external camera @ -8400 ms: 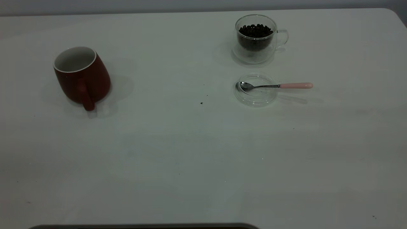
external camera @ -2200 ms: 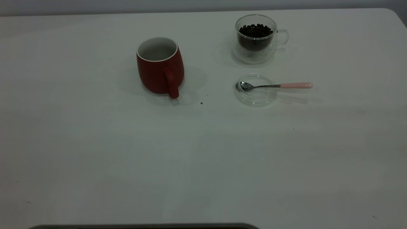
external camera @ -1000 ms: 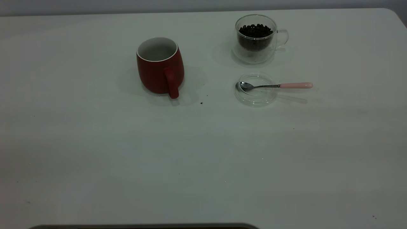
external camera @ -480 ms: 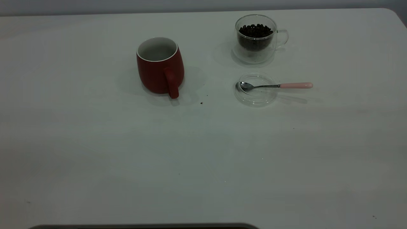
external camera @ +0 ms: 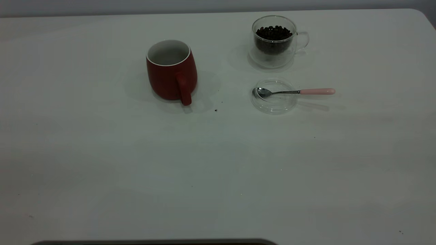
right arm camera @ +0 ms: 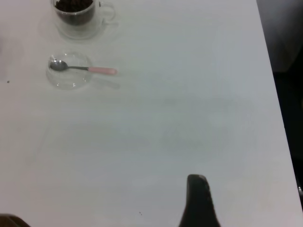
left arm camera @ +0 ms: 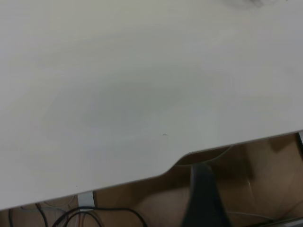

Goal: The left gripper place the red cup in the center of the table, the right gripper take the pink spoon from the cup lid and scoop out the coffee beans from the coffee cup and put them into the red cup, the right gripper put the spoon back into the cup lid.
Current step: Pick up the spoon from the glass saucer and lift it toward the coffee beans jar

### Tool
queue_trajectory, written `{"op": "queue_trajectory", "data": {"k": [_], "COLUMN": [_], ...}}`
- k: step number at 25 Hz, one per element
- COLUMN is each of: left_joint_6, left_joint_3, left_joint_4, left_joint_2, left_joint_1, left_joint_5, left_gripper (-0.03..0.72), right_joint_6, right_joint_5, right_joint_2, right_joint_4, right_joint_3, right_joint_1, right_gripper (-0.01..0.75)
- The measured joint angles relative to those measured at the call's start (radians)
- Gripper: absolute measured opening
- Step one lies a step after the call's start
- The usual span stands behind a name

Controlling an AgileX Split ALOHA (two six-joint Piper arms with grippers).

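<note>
The red cup stands upright near the table's middle, handle toward the front. The glass coffee cup with dark beans stands at the back right. In front of it lies the clear cup lid. The pink-handled spoon rests with its bowl in the lid and its handle pointing right. Neither gripper shows in the exterior view. My left gripper hangs past the table's edge, far from the cup. My right gripper is over bare table, well away from the spoon, lid and coffee cup.
A few dark specks lie on the white table between the red cup and the lid. The left wrist view shows the table's edge with cables below. The right wrist view shows the table's side edge.
The red cup moved from the far left to the table's middle between 8.4 s and 2.2 s ago. Nothing has visibly moved since.
</note>
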Motion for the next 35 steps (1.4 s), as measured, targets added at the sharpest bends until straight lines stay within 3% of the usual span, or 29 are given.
{"op": "queue_trajectory", "data": {"k": [3, 6, 11, 19, 28, 35], "left_joint_6": [0.000, 0.000, 0.000, 0.002, 0.002, 0.002], "left_joint_3": [0.000, 0.000, 0.000, 0.000, 0.000, 0.000], "left_joint_4": [0.000, 0.000, 0.000, 0.000, 0.000, 0.000], "left_joint_2": [0.000, 0.000, 0.000, 0.000, 0.000, 0.000], "left_joint_1": [0.000, 0.000, 0.000, 0.000, 0.000, 0.000], "left_joint_5": [0.000, 0.000, 0.000, 0.000, 0.000, 0.000], "left_gripper": [0.588, 0.588, 0.588, 0.588, 0.588, 0.588], "right_joint_6": [0.003, -0.002, -0.007, -0.026, -0.251, -0.562], "right_joint_5": [-0.032, -0.133, -0.229, -0.276, -0.405, -0.403], "right_joint_2": [0.025, 0.143, 0.532, 1.151, 1.603, 1.819], "right_joint_4": [-0.006, -0.028, -0.033, 0.096, 0.415, 0.806], "right_joint_3": [-0.016, -0.065, -0.216, -0.433, -0.499, -0.503], "right_joint_1": [0.000, 0.000, 0.000, 0.000, -0.003, -0.098], "right_gripper": [0.590, 0.627, 0.697, 0.700, 0.699, 0.697]}}
